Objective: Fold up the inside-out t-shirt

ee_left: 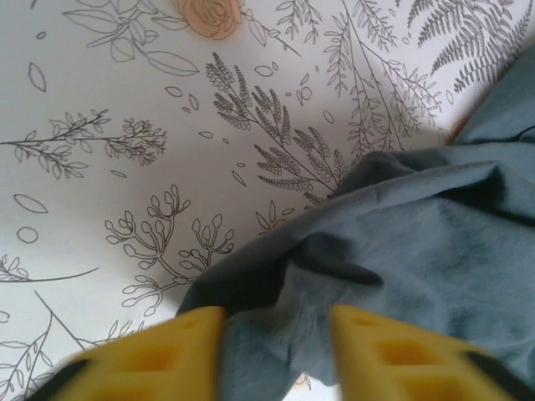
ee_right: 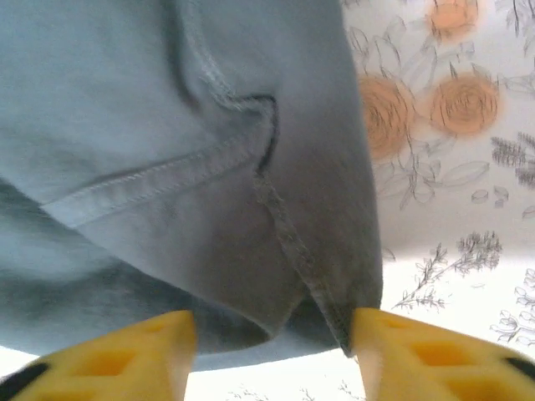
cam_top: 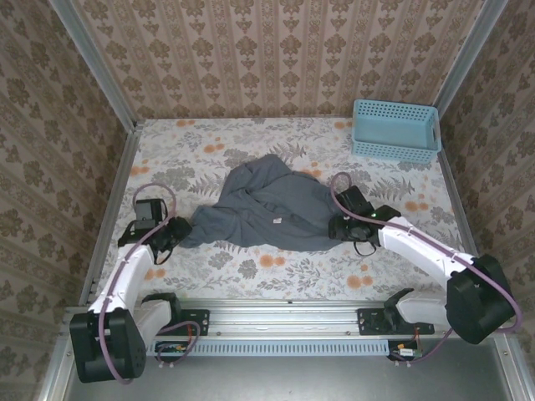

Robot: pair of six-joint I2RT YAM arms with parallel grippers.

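Observation:
The inside-out t-shirt [cam_top: 267, 205] lies crumpled on the floral table cover, dark slate-grey, with its seams showing. My left gripper [cam_top: 179, 230] sits at the shirt's left tip. In the left wrist view its yellow fingers [ee_left: 159, 355] stand apart, with a loose fold of the shirt [ee_left: 401, 251] lying between them. My right gripper [cam_top: 339, 225] is at the shirt's right edge. In the right wrist view the gripper [ee_right: 272, 355] is open, and a hemmed corner of the shirt [ee_right: 209, 167] hangs between the fingertips, brushing the right one [ee_right: 393, 342].
A light blue perforated basket [cam_top: 394, 129] stands at the back right corner. Patterned walls close in the table on three sides. The metal rail [cam_top: 276, 317] carrying the arm bases runs along the near edge. Bare floral cover [cam_top: 276, 267] lies in front of the shirt.

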